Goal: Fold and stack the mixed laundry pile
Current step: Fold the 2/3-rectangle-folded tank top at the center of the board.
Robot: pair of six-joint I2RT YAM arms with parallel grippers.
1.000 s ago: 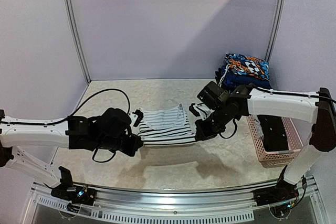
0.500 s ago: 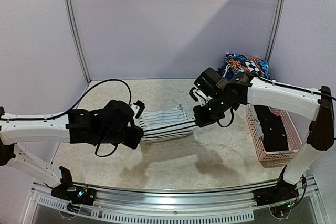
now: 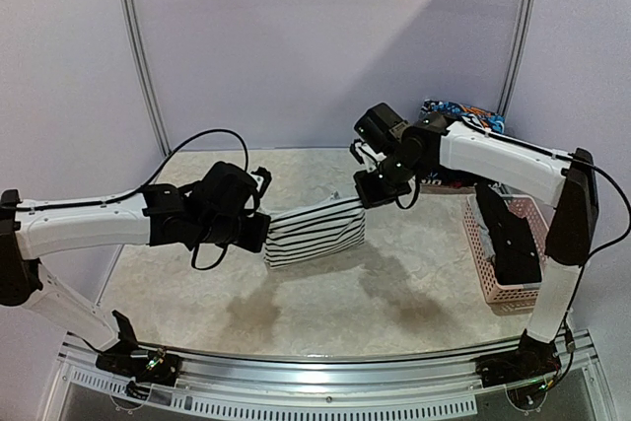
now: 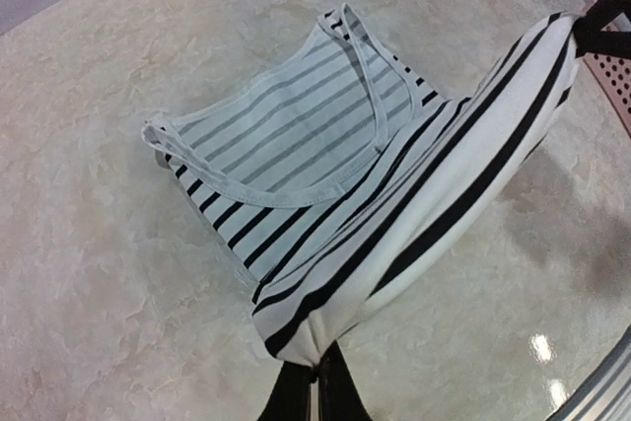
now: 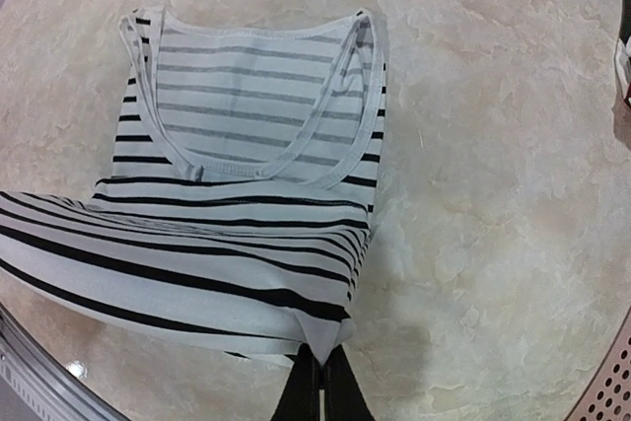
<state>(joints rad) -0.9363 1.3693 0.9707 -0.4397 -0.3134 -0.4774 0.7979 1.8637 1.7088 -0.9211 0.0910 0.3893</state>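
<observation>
The black-and-white striped top (image 3: pixel 315 234) of the mixed laundry pile hangs stretched between my two grippers above the middle of the table. My left gripper (image 3: pixel 264 240) is shut on its left hem corner, and my right gripper (image 3: pixel 367 200) is shut on the right hem corner. In the left wrist view the striped top (image 4: pixel 335 175) runs from my closed left gripper (image 4: pixel 317 382) down to its strap end, which lies flat on the table. The right wrist view shows the striped top (image 5: pixel 227 214) bunched at my right gripper (image 5: pixel 323 367), neckline flat beyond.
A pink lattice basket (image 3: pixel 493 288) stands at the right with a black garment (image 3: pixel 513 253) in it. A stack of folded colourful clothes (image 3: pixel 463 117) sits at the back right, behind my right arm. The booth's grey walls close off the back and sides.
Both grippers have risen and moved toward the back with the hem. The striped top's hem end, already lifted before, now hangs higher between them.
</observation>
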